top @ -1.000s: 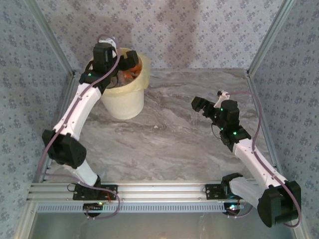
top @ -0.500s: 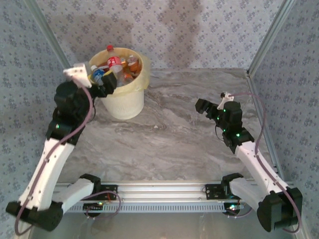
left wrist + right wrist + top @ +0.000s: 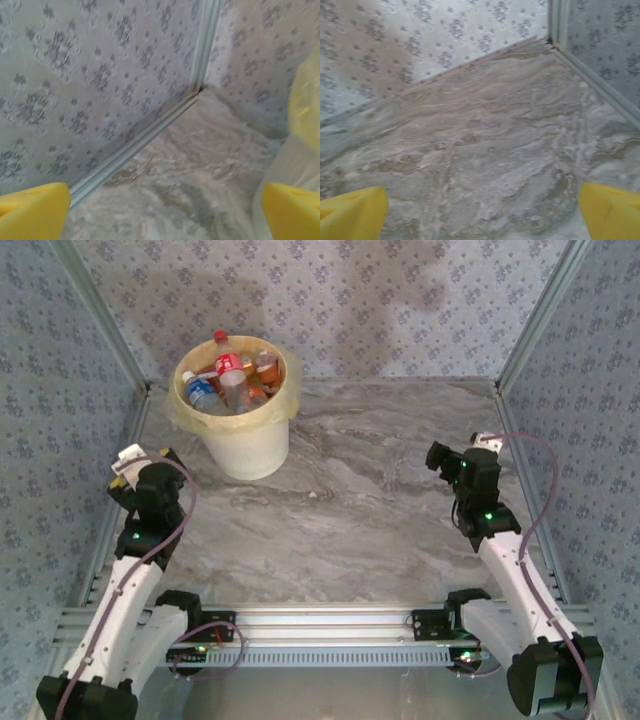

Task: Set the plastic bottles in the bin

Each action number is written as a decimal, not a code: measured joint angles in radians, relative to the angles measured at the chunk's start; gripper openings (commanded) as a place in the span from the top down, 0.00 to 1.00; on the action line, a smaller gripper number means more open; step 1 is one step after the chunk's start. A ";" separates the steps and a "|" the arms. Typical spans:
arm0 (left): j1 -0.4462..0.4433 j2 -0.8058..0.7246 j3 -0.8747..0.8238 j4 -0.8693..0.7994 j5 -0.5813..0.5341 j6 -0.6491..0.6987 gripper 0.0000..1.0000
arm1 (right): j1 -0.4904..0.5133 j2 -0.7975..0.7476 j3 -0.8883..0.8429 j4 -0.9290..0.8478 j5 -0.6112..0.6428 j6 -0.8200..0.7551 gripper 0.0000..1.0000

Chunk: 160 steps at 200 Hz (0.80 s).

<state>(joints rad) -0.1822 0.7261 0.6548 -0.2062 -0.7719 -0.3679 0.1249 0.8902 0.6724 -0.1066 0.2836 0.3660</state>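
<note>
Bottles (image 3: 232, 380) are all sitting heaped in the bin (image 3: 245, 455), which is standing upright at the upper left of the top view on the marbled surface (image 3: 360, 510). One red-capped bottle (image 3: 224, 355) is poking above the rim, long axis roughly upright, cap pointing toward the top of the frame. The others are lying tilted at mixed angles, hard to sort out tbh. Left gripper (image 3: 145, 466) is hovering at the left edge, below the bin and apart from it, jaws spread wide with nothing between them. Right gripper (image 3: 455, 455) is hanging at the right, likewise gaping and gripping nothing.
</note>
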 measured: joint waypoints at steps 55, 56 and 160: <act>0.141 0.211 -0.273 0.299 0.156 0.072 0.02 | -0.157 0.106 -0.119 0.042 0.026 -0.070 0.00; 0.142 0.220 -0.274 0.305 0.162 0.074 0.02 | -0.158 0.108 -0.121 0.043 0.025 -0.071 0.00; 0.189 0.711 -0.320 0.975 0.558 0.271 0.02 | -0.185 0.270 -0.220 0.303 -0.111 -0.207 0.00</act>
<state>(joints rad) 0.0067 1.4368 0.3344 0.7689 -0.2134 -0.0967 -0.0601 1.1606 0.4519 0.1967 0.1726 0.1593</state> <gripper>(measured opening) 0.980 0.999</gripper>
